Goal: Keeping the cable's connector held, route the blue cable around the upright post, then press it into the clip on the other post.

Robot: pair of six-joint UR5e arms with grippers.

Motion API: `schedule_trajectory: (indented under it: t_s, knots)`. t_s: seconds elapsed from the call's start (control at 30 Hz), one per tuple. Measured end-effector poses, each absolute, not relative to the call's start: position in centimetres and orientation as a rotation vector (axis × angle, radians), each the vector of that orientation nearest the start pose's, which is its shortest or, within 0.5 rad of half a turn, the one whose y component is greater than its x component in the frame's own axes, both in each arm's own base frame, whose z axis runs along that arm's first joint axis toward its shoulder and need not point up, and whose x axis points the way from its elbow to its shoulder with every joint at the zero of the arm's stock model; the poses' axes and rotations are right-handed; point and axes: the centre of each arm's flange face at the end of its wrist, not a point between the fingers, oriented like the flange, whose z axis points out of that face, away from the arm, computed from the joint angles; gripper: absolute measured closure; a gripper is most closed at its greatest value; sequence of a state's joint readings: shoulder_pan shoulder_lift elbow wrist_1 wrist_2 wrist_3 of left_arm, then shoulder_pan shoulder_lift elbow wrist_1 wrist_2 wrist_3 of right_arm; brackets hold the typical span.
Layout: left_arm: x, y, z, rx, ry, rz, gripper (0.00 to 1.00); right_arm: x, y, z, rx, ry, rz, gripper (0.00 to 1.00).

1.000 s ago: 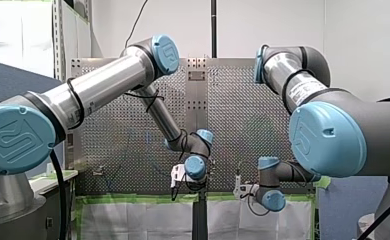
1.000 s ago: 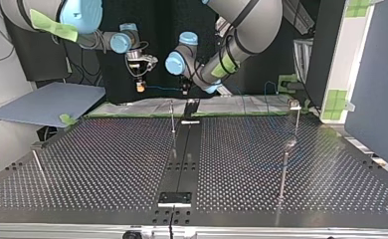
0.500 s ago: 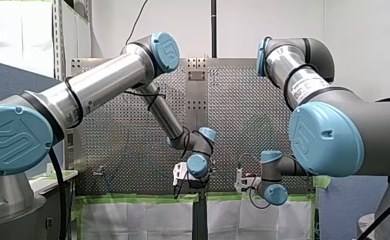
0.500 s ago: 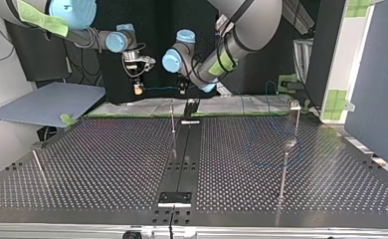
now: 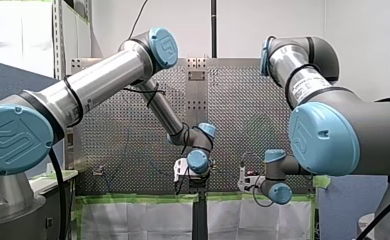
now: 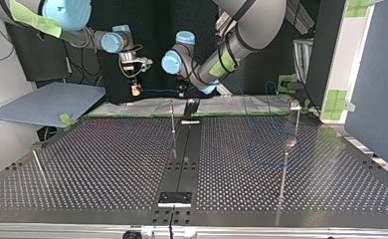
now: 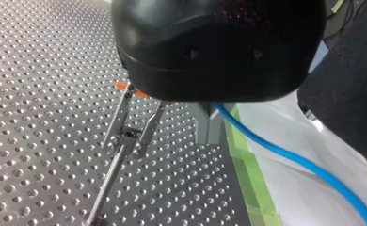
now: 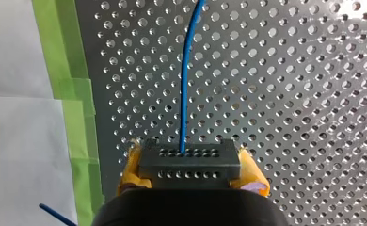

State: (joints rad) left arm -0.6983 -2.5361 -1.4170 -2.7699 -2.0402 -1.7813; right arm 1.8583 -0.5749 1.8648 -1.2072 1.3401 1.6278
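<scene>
The robot's right tool [image 8: 191,168] is clamped on the connector [image 8: 190,160], a dark block with rows of small holes. The block sits squarely between the tool's yellow pads [image 8: 131,169]. The blue cable [image 8: 185,84] leaves the connector's far face and runs almost straight ahead of the tool, above the perforated worktop [image 8: 290,94]. Beside the tool a strip of green tape [image 8: 73,108] edges the worktop, with a white sheet [image 8: 17,117] past it.

The left tool [image 7: 209,126] has its grey fingers [image 7: 203,127] drawn together on the cable. The cable comes out at the fingers and slants off to one side over the tape and sheet. On the fingers' other side, near but apart from them, a thin metal post [image 7: 108,181] rises from the worktop, topped by a forked clip [image 7: 131,134]. The cable runs away from that clip, not toward it.

In the top view both tools hang above the worktop's edge below the arms, and the cable is stretched nearly level between them. Under that span, nearer the left tool than the right, stands a slim post [image 6: 172,117]. Well beyond the left tool, on the side away from the right tool, is a taller post [image 6: 296,119] with a small head.
</scene>
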Motion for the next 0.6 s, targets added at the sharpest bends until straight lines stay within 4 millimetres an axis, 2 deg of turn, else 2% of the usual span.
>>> schedule_trajectory:
  t_s: [0.6]
  knots:
    - [46.5,-49.3,-0.5,0.166,1.892,-0.215,1.00,30.5,-50.1,-8.4,1.598,-1.019,1.610,1.00]
